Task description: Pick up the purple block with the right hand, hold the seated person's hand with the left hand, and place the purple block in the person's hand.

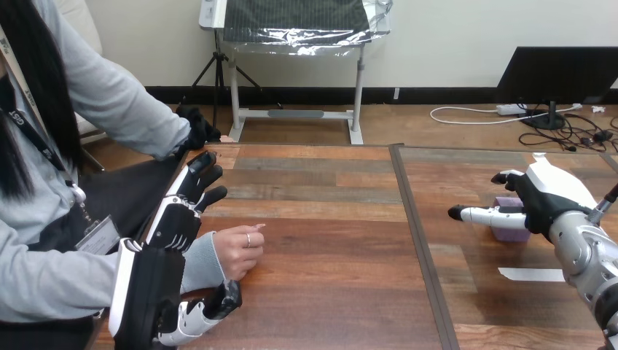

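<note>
The purple block (pixel 511 229) rests on the table at the right. My right hand (pixel 548 191) hangs over it, open: the thumb stretches left across the block's near side and the fingers (pixel 504 177) reach past its far side. I cannot tell whether they touch it. At the left, the person's hand (pixel 237 250) lies loosely curled on the table. My left hand (pixel 175 222) stands beside the person's wrist with straight fingers behind it and the thumb (pixel 221 300) on its near side, not curled round it.
A white strip of tape (pixel 531 274) lies on the table in front of my right hand. A dark seam (pixel 417 240) runs front to back between the two tabletops. The person sits close at the left edge.
</note>
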Robot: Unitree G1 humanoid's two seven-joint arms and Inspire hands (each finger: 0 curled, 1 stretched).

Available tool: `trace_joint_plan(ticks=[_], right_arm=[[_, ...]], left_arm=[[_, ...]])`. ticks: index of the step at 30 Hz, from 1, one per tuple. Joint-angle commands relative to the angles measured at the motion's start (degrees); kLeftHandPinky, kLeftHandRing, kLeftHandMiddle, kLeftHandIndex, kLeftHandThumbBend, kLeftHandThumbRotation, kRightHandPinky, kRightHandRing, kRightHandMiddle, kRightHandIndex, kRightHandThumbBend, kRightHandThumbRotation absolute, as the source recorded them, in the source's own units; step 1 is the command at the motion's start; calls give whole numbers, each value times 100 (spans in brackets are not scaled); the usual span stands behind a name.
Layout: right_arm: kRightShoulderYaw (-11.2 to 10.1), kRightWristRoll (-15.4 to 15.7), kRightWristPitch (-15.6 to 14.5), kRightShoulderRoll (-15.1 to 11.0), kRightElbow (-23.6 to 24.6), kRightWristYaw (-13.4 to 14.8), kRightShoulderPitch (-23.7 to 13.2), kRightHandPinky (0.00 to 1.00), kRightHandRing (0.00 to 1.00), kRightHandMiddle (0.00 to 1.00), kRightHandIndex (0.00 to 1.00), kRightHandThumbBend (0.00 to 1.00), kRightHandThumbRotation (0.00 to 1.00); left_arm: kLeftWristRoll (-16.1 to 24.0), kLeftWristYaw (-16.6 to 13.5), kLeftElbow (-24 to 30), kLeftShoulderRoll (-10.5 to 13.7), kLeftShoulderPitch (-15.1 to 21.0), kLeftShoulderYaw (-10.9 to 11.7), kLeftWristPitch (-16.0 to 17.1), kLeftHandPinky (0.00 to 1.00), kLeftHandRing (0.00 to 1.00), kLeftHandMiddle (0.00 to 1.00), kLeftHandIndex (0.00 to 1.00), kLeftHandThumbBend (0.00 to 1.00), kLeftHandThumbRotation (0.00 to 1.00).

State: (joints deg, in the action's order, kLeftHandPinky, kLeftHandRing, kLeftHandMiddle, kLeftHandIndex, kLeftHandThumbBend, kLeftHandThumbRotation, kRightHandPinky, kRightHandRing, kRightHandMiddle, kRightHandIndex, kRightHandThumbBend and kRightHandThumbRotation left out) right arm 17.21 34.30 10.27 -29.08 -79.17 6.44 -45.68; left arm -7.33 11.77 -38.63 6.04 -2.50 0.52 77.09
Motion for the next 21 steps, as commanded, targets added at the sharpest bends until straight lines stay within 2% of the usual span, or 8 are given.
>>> trace_joint_plan(ticks=[1,7,13,21], right_arm=[[53,17,-57,103,22,-101,-114,79,87,90,90,88,73],[99,25,-62,121,35,-215,-102,78,87,92,91,89,75],[105,17,-69,125,25,-332,-56,78,88,92,92,95,79],[171,56,-22,121,35,-389,-9,78,88,92,92,95,78]], left_arm=[[-41,14,223,9,169,-34,55,84,90,93,91,100,73],[-49,33,232,22,161,-59,56,84,91,93,91,100,73],[-69,49,226,21,166,-73,76,84,91,93,91,100,73],[-72,66,221,20,164,-62,92,84,91,93,92,100,73]])
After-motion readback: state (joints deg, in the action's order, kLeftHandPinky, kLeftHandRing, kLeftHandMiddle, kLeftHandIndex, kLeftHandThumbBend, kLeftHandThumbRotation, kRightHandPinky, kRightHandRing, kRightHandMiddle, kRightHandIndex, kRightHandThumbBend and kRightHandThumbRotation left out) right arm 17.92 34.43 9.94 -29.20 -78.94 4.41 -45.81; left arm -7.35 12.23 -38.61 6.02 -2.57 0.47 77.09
